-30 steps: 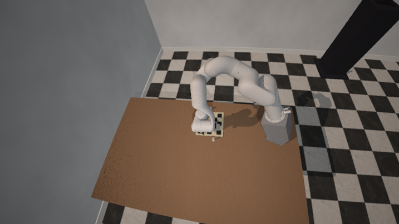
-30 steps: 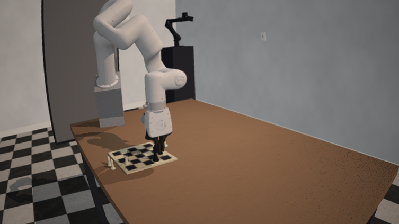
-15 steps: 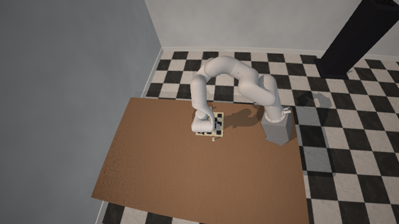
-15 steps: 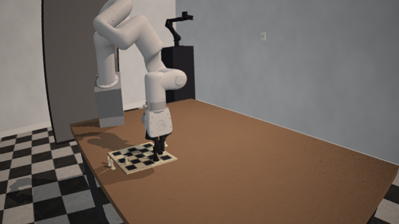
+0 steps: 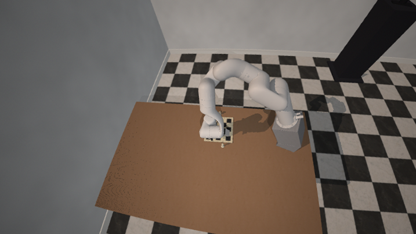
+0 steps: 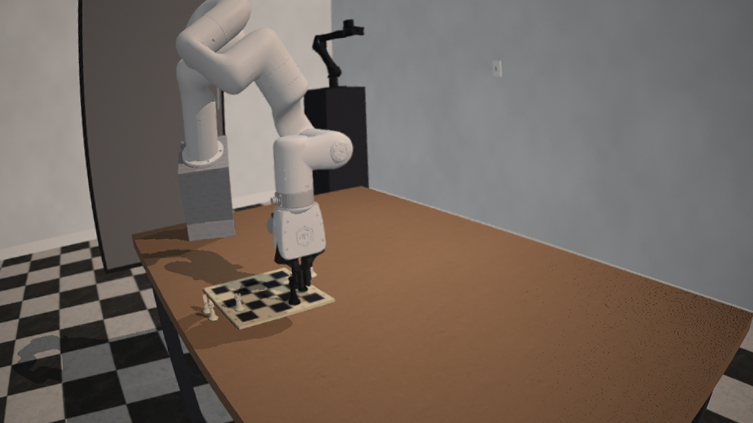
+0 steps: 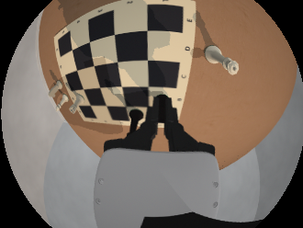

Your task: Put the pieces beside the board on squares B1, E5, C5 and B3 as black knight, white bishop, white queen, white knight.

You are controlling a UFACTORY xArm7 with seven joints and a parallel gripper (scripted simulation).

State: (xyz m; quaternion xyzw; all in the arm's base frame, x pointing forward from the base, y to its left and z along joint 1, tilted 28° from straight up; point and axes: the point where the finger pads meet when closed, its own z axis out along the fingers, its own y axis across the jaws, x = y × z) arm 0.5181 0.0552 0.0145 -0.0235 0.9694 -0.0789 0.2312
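Observation:
The chessboard point(image 6: 267, 295) lies on the brown table near the arm's base; it also shows in the wrist view point(image 7: 129, 54). My gripper point(image 6: 300, 284) is low over the board's right edge and is shut on a small dark piece that I take for the black knight, mostly hidden between the black fingers. A black piece point(image 6: 293, 296) stands on the board right beside the fingers, to their left in the wrist view point(image 7: 133, 119). A white piece point(image 6: 239, 302) stands on the board. Two white pieces point(image 6: 208, 307) stand off the board's left side. One white piece point(image 7: 221, 61) stands off its far side.
The grey arm base block point(image 6: 205, 195) stands at the table's corner behind the board. The table edge runs close to the left of the board. A dark panel and a black pedestal with another arm stand by the walls, off the table.

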